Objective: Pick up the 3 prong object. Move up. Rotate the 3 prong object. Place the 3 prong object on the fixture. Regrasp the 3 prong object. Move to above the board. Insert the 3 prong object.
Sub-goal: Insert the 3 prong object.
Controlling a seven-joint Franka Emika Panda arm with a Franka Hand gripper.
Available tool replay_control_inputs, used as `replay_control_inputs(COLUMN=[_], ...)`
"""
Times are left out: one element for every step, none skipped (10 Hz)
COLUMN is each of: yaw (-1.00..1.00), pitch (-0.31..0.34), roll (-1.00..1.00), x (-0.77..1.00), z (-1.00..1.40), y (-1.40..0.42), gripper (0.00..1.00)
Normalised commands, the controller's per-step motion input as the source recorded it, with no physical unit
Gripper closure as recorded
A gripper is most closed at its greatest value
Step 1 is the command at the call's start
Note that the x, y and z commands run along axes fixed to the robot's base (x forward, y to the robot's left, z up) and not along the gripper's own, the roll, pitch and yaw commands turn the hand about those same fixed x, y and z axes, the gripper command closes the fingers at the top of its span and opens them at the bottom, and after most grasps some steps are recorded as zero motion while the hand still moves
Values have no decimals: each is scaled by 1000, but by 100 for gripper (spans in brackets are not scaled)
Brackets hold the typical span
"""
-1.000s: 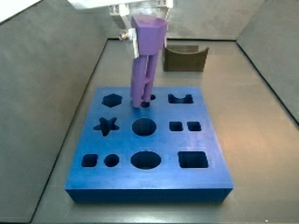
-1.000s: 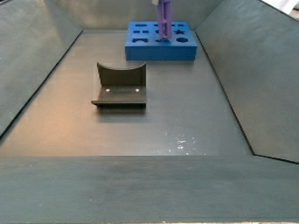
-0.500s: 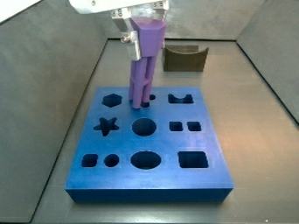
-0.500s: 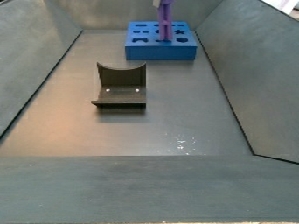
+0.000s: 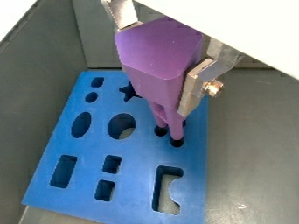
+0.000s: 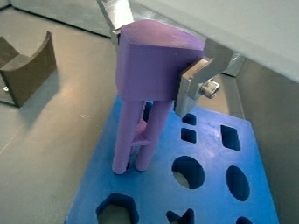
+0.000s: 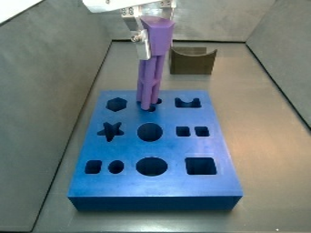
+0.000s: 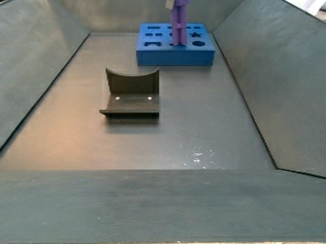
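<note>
Pincer [image 7: 155, 20] clamped on upright 3 prong object [image 7: 151, 64], prongs just above holes of the board [image 7: 155, 187].

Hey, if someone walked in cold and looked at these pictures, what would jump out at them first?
First, the tall purple 3 prong object, held upright in the claw with its prongs down at a hole in the big blue board. The board lies at one end of the grey floor. Apart from it, the dark fixture stands alone mid-floor.
</note>
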Motion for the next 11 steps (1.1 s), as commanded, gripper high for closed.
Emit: replay_control_inputs(yaw=[291, 383, 346, 271, 171, 77, 274, 286, 266, 226, 189], pitch=[-256, -267, -260, -206, -97, -76, -250, -276, -313, -376, -373], roll=[-74, 0, -4, -1, 0, 109, 259, 157, 109, 117, 141], x=[0, 6, 0, 134, 360, 234, 0, 0, -51, -197, -226], z=[-334, -389, -383, -320, -189, -157, -400, -391, -411, -480, -480], y=[0, 20, 0, 0, 0, 0, 0, 0, -11, -77, -111], gripper=[100, 100, 100, 100, 100, 100, 100, 100, 100, 100, 100])
